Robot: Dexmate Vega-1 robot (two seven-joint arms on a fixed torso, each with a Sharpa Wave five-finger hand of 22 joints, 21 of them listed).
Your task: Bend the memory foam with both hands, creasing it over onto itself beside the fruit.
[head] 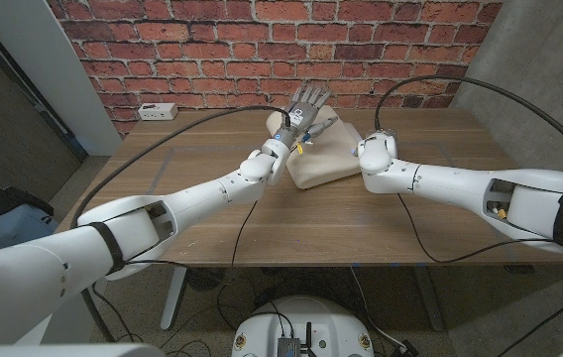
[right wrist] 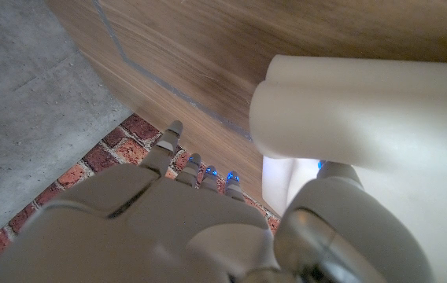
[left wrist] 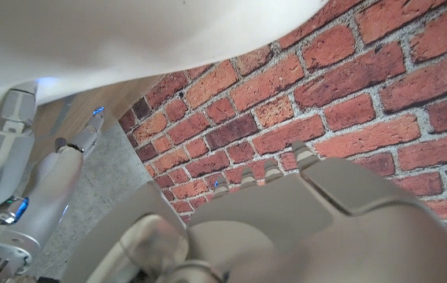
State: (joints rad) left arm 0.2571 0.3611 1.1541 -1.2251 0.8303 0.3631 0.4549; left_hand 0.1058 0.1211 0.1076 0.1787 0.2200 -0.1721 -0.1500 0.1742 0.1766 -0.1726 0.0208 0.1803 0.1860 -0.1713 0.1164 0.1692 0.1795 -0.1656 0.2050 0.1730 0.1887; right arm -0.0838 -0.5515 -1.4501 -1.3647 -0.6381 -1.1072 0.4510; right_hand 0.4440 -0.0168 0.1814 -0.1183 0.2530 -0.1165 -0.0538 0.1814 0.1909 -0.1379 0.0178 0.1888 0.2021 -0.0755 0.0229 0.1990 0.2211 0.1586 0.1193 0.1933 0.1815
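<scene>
On the wooden bench before red brick, we see the cream memory foam slab doubled over itself, rounded fold showing. The left hand stands fingers spread at its 12 o'clock edge, holding nothing; we cannot tell the right hand's grip.

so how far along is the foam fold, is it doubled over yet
Mostly done: the memory foam already lies doubled, with two layers stacked in the right wrist view. In hand: the left robot hand is spread over the top of it, and the right robot hand sits at its side, contact unclear. Left: pressing the crease and letting go. I can't make out any fruit.
</scene>
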